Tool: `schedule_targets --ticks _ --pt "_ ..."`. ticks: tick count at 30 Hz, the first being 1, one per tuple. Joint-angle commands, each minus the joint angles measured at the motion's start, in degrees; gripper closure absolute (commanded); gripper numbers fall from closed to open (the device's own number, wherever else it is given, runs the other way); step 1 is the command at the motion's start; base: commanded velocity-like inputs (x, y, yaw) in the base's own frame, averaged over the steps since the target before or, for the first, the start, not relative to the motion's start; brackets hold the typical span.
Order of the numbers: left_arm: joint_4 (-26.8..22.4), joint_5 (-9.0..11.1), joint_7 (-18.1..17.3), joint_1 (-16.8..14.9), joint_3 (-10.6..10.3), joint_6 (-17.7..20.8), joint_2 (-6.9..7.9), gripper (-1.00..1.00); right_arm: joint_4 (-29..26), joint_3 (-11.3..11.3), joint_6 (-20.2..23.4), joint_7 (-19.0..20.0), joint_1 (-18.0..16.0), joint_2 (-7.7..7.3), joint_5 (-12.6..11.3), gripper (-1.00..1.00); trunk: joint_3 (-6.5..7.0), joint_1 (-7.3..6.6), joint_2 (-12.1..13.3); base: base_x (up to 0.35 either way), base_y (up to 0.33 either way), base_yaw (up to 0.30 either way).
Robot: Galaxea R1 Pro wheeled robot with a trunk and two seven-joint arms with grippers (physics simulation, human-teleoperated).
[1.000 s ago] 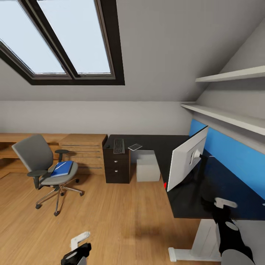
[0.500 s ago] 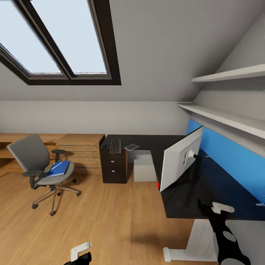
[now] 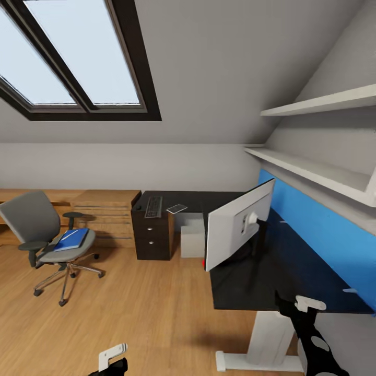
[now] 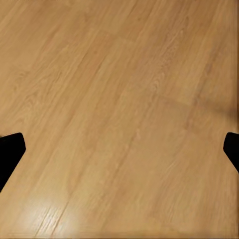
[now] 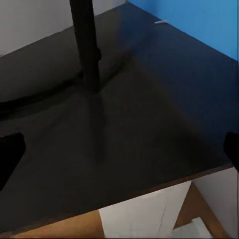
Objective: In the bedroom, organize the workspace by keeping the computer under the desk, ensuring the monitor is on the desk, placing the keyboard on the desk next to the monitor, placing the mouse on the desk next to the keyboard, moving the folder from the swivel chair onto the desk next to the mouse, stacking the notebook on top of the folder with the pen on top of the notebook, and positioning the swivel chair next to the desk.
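Note:
The swivel chair (image 3: 37,227) stands on the floor at the left, apart from the desk (image 3: 245,277). The blue folder (image 3: 70,239) lies on its seat, with a thin pale stick across it that looks like the pen. On the desk's far wing lie the keyboard (image 3: 153,207), a small dark mouse (image 3: 138,207) and the notebook (image 3: 176,209). Under the desk stands the computer (image 3: 191,239). The monitor (image 3: 236,227) is on the desk, its pale back towards me. My left gripper (image 4: 119,154) hangs open over the floor. My right gripper (image 5: 119,154) is open above the desktop near the monitor stand (image 5: 85,45).
A dark drawer unit (image 3: 152,236) holds up the desk's far end, and a white pedestal leg (image 3: 266,339) the near end. Low wooden shelving (image 3: 99,211) runs along the back wall. White shelves (image 3: 313,172) jut out above the blue wall panel (image 3: 318,230). Open wood floor lies between chair and desk.
The whole picture has slid left, so the camera has turned right. Chair, desk and the things on it keep their places. My right arm shows lower in the picture.

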Motion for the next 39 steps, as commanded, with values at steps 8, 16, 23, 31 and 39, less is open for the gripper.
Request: schedule_targets --ticks 8,16,23,31,39 --pt "-0.1 0.4 0.5 0.0 -0.6 -0.7 -0.11 -1.00 5.0 0.8 7.1 -3.2 -7.7 -1.30 1.5 -1.00 -0.02 0.02 0.0 0.000 -0.055 0.000" --pt "0.0 0.3 0.3 0.0 -0.7 -4.1 -0.25 -1.00 21.1 1.6 10.1 -5.5 -15.9 -8.62 2.1 -1.00 -0.02 0.02 0.0 0.000 -0.006 0.000" --pt "0.1 0.5 0.0 0.0 -0.7 -8.9 -0.23 -1.00 25.1 1.6 10.4 -9.0 -17.0 -10.52 2.1 -1.00 -0.02 0.02 0.0 0.000 0.000 0.000" --pt "3.8 0.3 0.0 0.0 -0.8 -10.2 -0.59 -1.00 25.9 0.0 10.9 -10.7 -17.3 -10.91 -1.8 -1.00 -0.02 0.02 0.0 0.000 0.000 0.000" --pt "4.0 0.3 0.0 0.0 -0.8 -10.2 -0.61 -1.00 25.9 0.4 9.3 -10.3 -17.2 -10.50 -0.9 -1.00 -0.02 0.02 0.0 0.103 0.000 0.000"
